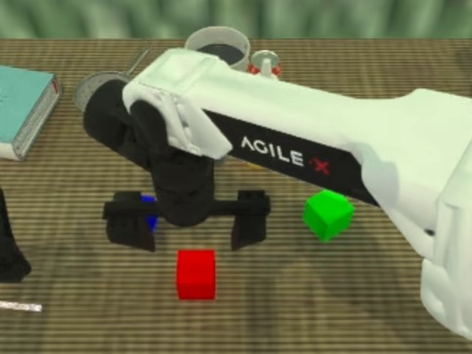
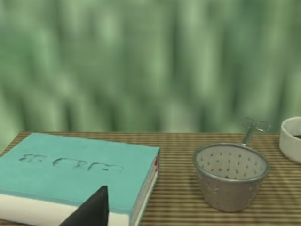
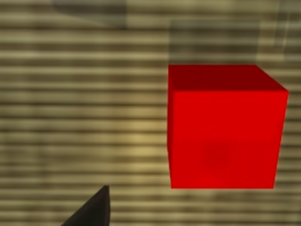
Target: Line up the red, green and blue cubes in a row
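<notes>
While our right hand (image 1: 184, 221) hangs spread open at centre frame, the red cube (image 1: 196, 274) lies below it on the counter (image 1: 310, 295); blue cube (image 1: 150, 210) under its left finger, green cube (image 1: 328, 214) right; left hand (image 1: 11, 251) at the left edge, state untellable.

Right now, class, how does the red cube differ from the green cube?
The red cube is bright red; the green cube is bright green. Red sits square to the table's edges, near the middle; green is turned at an angle, further right. Both look like plain cubes of equal size, resting free on the table.
</notes>
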Available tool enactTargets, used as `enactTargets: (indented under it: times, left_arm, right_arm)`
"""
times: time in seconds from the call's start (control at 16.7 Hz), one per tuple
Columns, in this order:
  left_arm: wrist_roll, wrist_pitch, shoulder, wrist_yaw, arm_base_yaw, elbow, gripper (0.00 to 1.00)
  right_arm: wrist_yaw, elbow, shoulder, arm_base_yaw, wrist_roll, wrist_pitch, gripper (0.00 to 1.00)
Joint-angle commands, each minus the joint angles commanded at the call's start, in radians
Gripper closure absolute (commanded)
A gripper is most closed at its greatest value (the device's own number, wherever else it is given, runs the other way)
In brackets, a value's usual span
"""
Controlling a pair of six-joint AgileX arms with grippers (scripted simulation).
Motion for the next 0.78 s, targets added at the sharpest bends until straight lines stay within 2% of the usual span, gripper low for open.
enactTargets:
  times: [0.12,0.3,0.78]
  left_arm:
    - [0.000,0.000,0.000,0.000,0.000,0.000,0.00]
    - [0.000,0.000,0.000,0.000,0.000,0.000,0.00]
    - [0.000,0.000,0.000,0.000,0.000,0.000,0.00]
  right_arm:
    - [0.000,-0.014,-0.007,-0.015,-0.034,0.007,0.00]
    - [-0.003,-0.064,-0.034,-0.070,-0.158,0.029,0.00]
    - [-0.021,-0.302,-0.147,-0.304,-0.751,0.119,0.00]
